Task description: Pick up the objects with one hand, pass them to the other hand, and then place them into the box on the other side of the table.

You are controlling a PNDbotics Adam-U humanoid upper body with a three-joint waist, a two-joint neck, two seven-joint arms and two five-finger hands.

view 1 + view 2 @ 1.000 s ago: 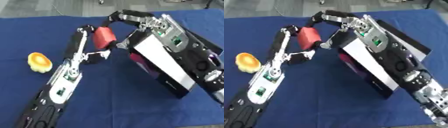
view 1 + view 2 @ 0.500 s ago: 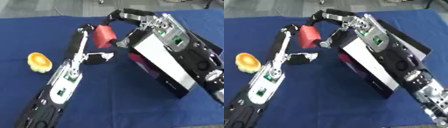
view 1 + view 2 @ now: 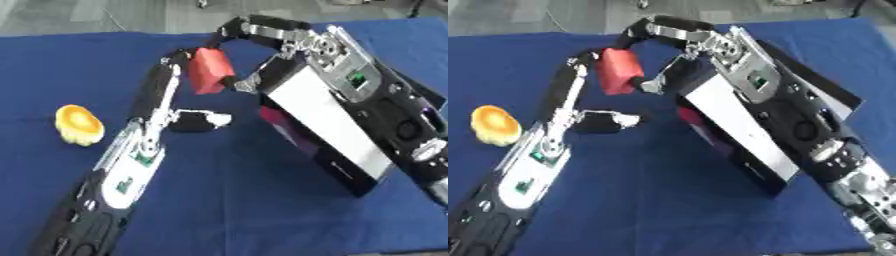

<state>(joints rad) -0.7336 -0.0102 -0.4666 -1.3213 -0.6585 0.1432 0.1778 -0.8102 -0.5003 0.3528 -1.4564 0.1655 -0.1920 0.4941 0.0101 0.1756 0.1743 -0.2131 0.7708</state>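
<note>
While both hands meet on the red block [image 3: 210, 70] at the far centre of the table [image 3: 52, 60], it hangs above the blue cloth.

L hand [image 3: 179, 62] fingers lie long against the block's left side, thumb stuck out toward the near side; R hand [image 3: 249, 35] curls over from the far-right, fingertips on the block's top & right edge; box [image 3: 350, 125] sits just right of it, under the R arm; yellow-orange object [image 3: 77, 122] lies well apart at left.
</note>
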